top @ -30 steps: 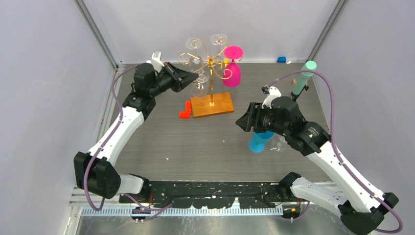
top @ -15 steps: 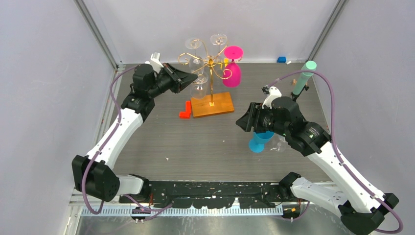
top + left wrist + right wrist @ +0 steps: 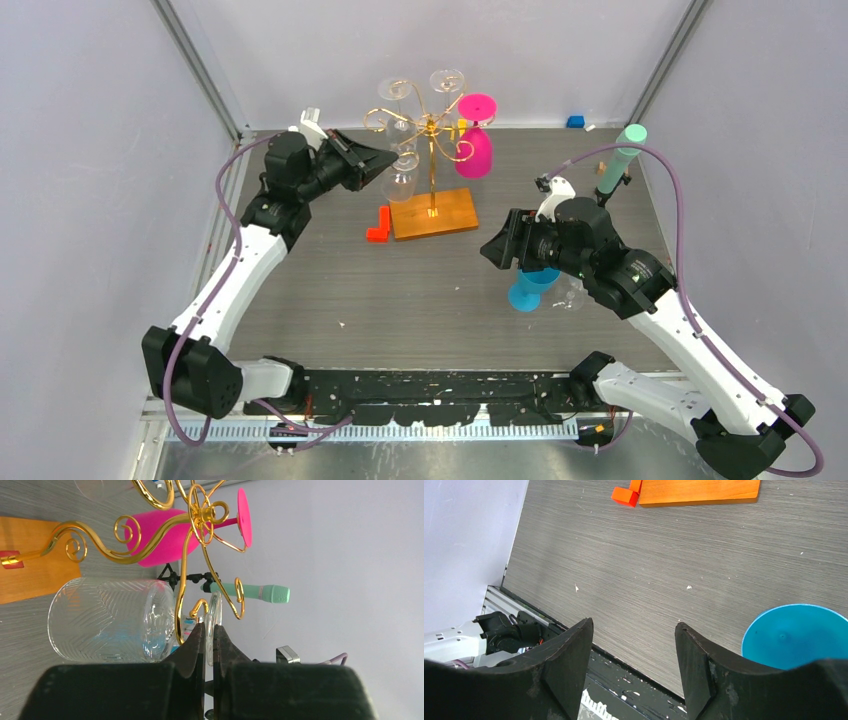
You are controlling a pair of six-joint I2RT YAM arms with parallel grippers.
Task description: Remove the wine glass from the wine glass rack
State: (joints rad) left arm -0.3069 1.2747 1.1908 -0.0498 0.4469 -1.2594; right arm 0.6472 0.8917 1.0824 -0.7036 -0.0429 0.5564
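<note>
The wine glass rack is gold wire with scroll arms on an orange-brown wooden base. My left gripper is shut on the foot of a clear ribbed wine glass, bowl down, at the rack's left side. In the left wrist view my gripper pinches the thin clear foot, the bowl lies to the left, and a gold scroll arm crosses the stem. A pink glass and two clear glasses hang on the rack. My right gripper is open and empty, as the right wrist view shows.
A red block lies left of the wooden base. A blue cup and a clear glass stand under my right arm. A mint-green microphone stands at the back right. A small blue block lies by the back wall.
My left gripper has drawn back to the left, carrying the clear glass a little left and outward from the rack's pole. The right arm has not moved.
</note>
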